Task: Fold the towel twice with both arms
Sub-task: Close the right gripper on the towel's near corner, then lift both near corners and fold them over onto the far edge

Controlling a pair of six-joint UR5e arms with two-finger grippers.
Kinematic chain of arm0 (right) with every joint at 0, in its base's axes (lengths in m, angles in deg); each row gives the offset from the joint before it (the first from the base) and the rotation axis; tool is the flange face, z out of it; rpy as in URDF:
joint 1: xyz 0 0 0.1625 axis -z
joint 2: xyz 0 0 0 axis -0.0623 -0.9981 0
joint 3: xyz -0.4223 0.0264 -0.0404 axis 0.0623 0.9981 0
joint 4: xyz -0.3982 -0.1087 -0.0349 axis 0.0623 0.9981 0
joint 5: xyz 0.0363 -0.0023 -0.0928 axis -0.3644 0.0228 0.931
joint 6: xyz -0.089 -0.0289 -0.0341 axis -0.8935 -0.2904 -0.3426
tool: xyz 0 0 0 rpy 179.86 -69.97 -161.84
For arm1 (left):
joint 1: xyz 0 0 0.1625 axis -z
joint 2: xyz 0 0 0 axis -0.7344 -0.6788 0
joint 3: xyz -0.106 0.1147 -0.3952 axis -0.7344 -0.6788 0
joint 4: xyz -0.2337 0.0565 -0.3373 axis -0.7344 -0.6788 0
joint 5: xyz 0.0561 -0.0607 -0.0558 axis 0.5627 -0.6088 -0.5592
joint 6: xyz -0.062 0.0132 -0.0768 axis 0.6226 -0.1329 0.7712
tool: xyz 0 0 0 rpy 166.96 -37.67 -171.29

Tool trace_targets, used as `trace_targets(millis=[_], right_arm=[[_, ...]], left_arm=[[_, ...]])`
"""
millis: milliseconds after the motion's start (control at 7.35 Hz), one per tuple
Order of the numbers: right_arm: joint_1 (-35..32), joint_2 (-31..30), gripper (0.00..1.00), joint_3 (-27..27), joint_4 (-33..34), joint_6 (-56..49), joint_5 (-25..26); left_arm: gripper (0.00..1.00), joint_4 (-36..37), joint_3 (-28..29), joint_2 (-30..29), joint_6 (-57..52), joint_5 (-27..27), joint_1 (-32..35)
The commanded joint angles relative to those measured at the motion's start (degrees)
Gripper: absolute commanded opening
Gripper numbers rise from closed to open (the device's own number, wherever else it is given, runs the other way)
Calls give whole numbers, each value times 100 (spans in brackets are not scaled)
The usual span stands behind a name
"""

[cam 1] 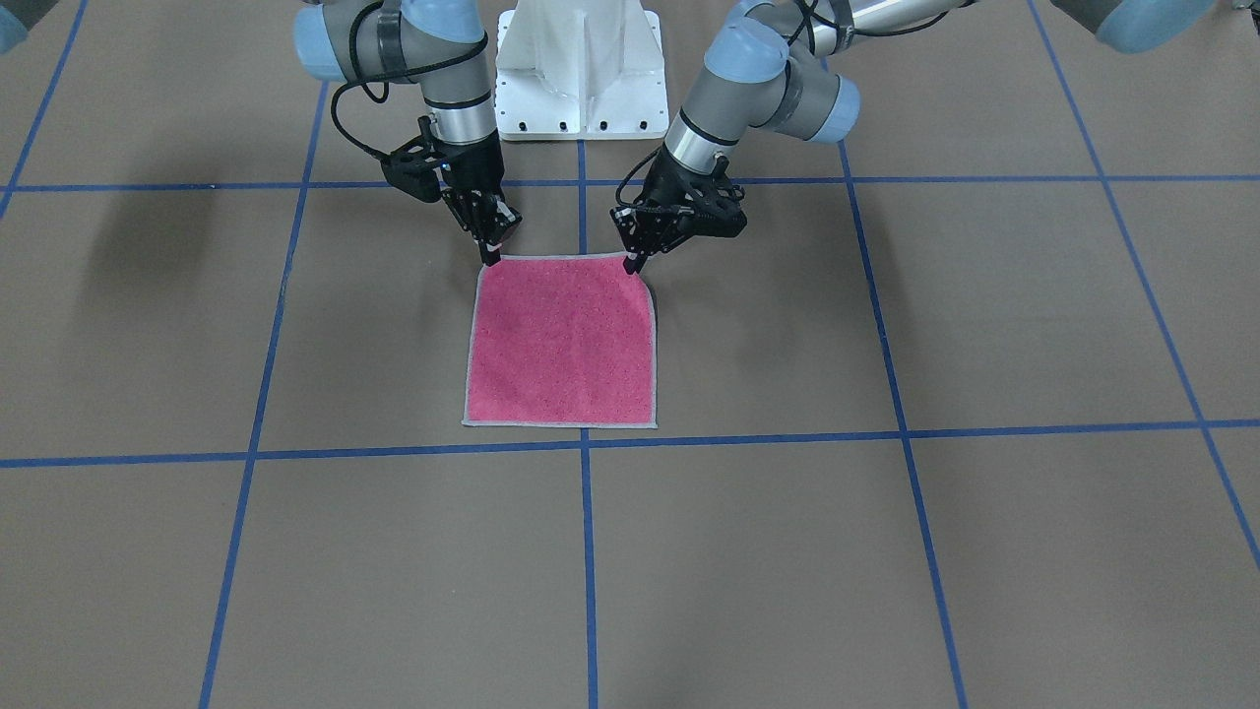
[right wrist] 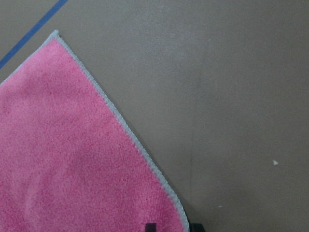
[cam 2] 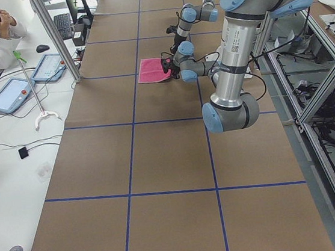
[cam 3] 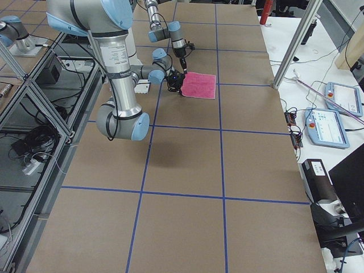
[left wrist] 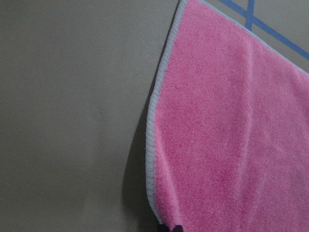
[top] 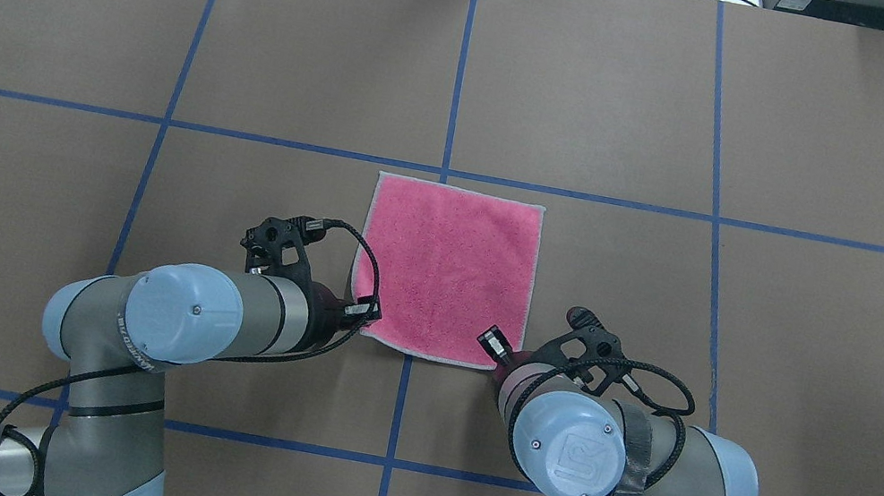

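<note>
Pinched towel [cam 1: 561, 340] near corners, left fingers [cam 1: 634, 262] right of frame, right fingers [cam 1: 489, 258] left, cloth stretching toward frame bottom.

Towel [cam 1: 561, 340] flat on table [cam 1: 984, 315], left gripper [cam 1: 635, 261] and right gripper [cam 1: 489, 258] at its two robot-side corners.

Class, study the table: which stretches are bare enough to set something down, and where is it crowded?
Bare brown table lies beyond the towel, out to the far edge, and on both sides past the blue tape lines. It is crowded along the towel's robot-side edge: the left gripper and right gripper sit at its two near corners, with the white pedestal behind.
</note>
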Motion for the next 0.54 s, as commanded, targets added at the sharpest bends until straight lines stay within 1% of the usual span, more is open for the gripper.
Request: trace_targets(millis=[0, 136, 272, 408], right_arm=[[-39, -64, 0, -222, 7, -7, 45], [-56, -74, 0, -354, 7, -7, 45], [-74, -74, 0, -512, 7, -42, 36], [-161, -56, 0, -522, 7, -60, 28]], left_arm=[[2, 0, -116, 10, -16, -27, 18], [2, 0, -248, 19, -77, -36, 18], [2, 9, -258, 19, -86, -36, 18], [2, 26, -267, 1, -156, -97, 53]])
